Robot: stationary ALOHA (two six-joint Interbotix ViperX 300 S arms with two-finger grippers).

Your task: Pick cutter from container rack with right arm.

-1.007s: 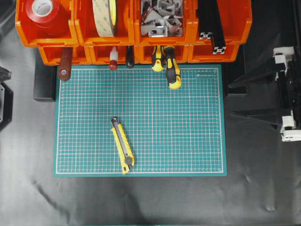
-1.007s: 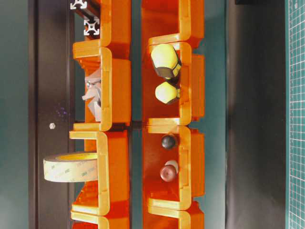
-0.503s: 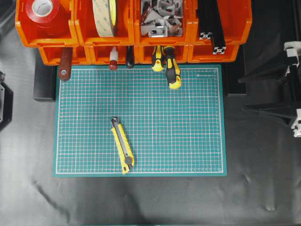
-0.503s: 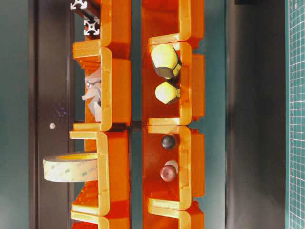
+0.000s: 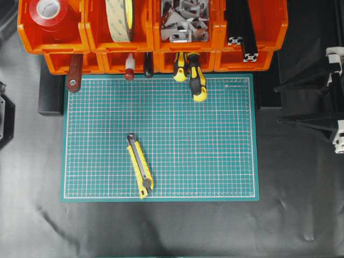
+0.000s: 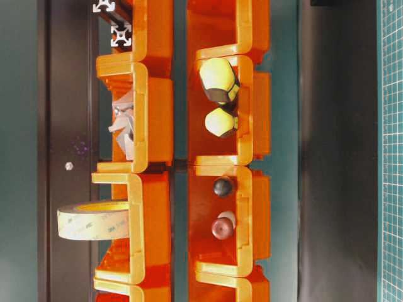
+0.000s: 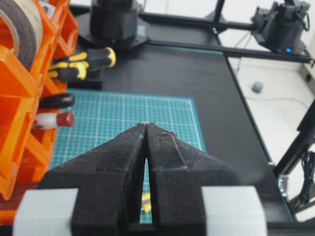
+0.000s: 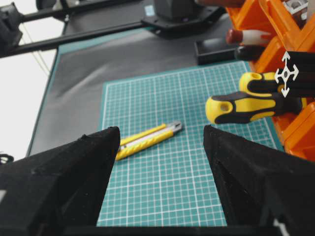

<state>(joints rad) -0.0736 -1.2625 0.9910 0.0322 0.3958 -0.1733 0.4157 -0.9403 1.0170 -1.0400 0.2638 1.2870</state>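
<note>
Overhead exterior view: the right gripper (image 5: 282, 102) sits at the right edge of the frame, off the green mat (image 5: 215, 161), its two black fingers spread wide and pointing toward frame left with nothing between them. In the right wrist view the same wide gap of the right gripper (image 8: 160, 135) frames the mat, and the cutter (image 8: 145, 140) lies in that gap, further out on the mat, well apart from both fingertips.

In the overhead view the cutter (image 5: 140, 165) lies flat in the lower left part of the mat, its length running from upper left to lower right, well apart from the right gripper and from the container rack (image 5: 153, 56) along the top of the frame. Two yellow-and-black screwdrivers (image 5: 196, 80) stick out of a lower bin over the mat's top edge.

The left gripper (image 7: 146, 130) shows in the left wrist view with its black fingers pressed nearly together at the tips, holding nothing; in the overhead view only a dark part of that arm shows at the left edge.
</note>
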